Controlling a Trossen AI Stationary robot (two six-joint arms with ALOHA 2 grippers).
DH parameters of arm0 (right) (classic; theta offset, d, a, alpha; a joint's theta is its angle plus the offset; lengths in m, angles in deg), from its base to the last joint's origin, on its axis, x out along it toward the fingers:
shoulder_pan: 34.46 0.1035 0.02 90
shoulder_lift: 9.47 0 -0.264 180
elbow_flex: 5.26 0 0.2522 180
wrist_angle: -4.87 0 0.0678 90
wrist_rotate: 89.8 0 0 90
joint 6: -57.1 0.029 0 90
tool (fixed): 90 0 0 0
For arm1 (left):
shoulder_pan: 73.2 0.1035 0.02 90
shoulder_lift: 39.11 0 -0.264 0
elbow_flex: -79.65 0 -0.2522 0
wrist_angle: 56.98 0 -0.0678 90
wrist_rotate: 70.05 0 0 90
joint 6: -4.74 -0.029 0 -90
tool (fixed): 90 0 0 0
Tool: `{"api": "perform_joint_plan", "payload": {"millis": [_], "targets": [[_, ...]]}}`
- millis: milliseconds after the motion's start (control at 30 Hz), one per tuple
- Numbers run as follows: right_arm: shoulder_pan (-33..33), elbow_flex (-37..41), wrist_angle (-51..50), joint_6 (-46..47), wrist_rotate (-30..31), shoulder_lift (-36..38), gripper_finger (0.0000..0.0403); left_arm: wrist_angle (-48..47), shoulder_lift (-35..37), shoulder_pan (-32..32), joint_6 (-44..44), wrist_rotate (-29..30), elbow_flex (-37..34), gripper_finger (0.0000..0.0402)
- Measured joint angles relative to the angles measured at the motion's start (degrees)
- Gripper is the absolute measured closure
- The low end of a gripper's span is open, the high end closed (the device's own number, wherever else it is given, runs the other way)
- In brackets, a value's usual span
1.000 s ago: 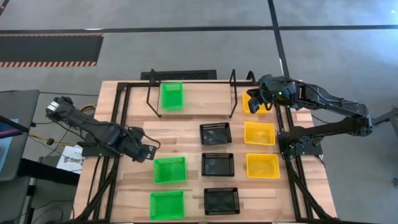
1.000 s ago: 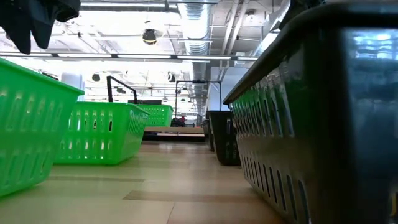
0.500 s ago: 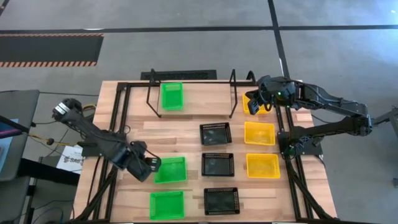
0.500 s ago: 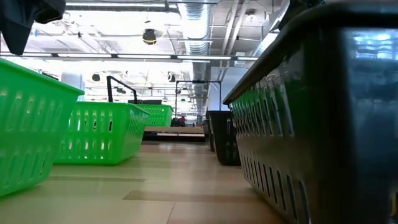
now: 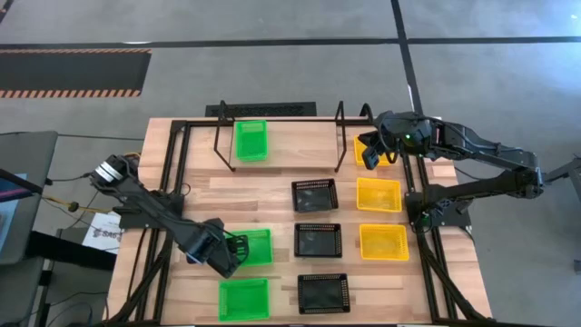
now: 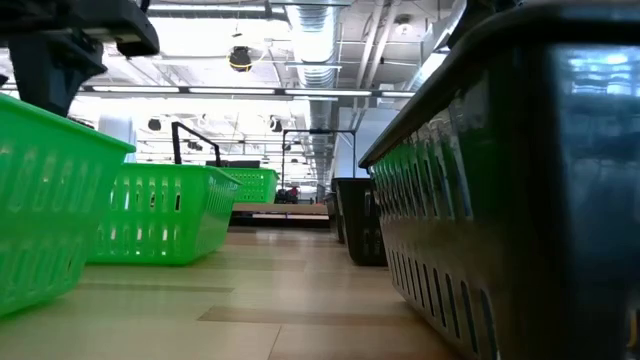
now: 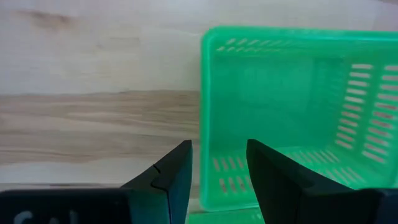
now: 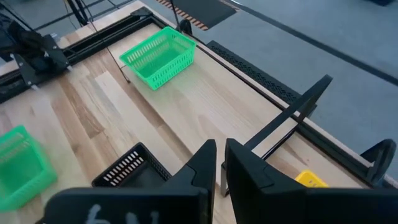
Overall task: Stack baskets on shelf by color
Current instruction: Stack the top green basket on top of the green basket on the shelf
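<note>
Slotted plastic baskets on a pale wood-plank table.
Left tool (image 5: 234,255), fingers spread, straddles the rim of an empty green basket (image 5: 252,246); right tool (image 5: 370,151) hovers over a yellow basket (image 5: 364,143) at the shelf's (image 5: 300,134) right end.

I'm seeing three bright green baskets (image 5: 251,140), slotted along their sides, three black baskets (image 5: 315,194) with fine perforations, and three yellow baskets (image 5: 379,193). The shelf (image 5: 300,145) is showing pale, streaked wood on thin black wire legs. Both arms are looking dark.
</note>
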State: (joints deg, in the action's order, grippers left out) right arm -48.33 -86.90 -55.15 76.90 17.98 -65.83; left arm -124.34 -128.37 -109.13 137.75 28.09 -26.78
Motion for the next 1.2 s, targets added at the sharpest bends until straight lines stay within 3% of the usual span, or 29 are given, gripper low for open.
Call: {"api": "perform_joint_plan", "payload": {"millis": [500, 833, 1033, 1200], "targets": [[0.0, 0.0, 0.0, -4.0, 0.0, 0.0, 0.0344, -1.4, -2.7, 0.7, 1.2, -1.6, 0.0, 0.0262], [0.0, 0.0, 0.0, -4.0, 0.0, 0.0, 0.0344, -2.4, -2.7, 0.8, 1.2, 3.1, 0.0, 0.0262], [0.0, 0.0, 0.0, -3.8, 0.0, 0.0, 0.0344, -4.2, -2.7, 0.9, 0.7, 3.1, -0.2, 0.0262], [0.0, 0.0, 0.0, -3.8, 0.0, 0.0, 0.0344, 1.9, -2.7, 1.1, 0.3, 1.8, -4.1, 0.0262]]}}
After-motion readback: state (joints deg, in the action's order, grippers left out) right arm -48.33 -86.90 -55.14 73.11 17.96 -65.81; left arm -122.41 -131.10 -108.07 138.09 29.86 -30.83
